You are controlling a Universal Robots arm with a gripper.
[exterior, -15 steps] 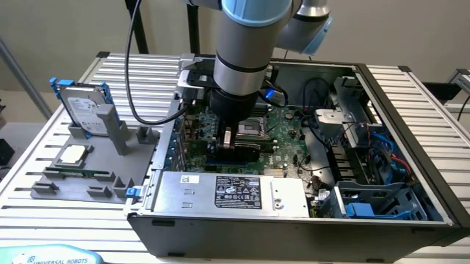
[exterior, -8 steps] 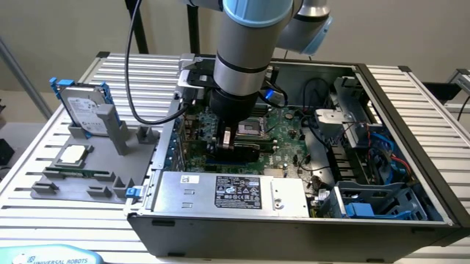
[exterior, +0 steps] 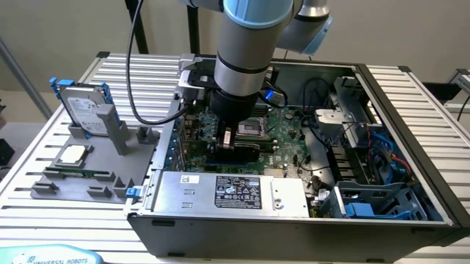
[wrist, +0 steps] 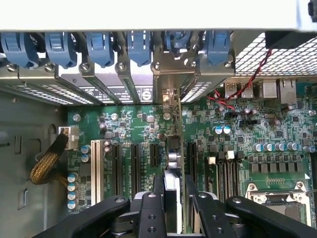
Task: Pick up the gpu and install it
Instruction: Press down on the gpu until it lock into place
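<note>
The gpu (wrist: 172,171) stands on edge between my fingers (wrist: 157,193), seen from above as a thin strip over the green motherboard (wrist: 129,129). Its silver end bracket (wrist: 167,96) sits against the row of rear slot covers with blue clips. My gripper (wrist: 173,187) is shut on the card's top edge. In the exterior view the gripper (exterior: 229,144) reaches down into the open computer case (exterior: 294,220), low over the board's expansion slots. I cannot tell whether the card's lower edge is in a slot.
Black expansion slots (wrist: 134,166) lie on either side of the card. The CPU socket (wrist: 277,198) is close by. A power supply (exterior: 228,192), cables and a drive cage (exterior: 375,203) crowd the case. Outside, a grey fixture (exterior: 81,176) holds a hard drive (exterior: 83,107) and a CPU chip (exterior: 74,155).
</note>
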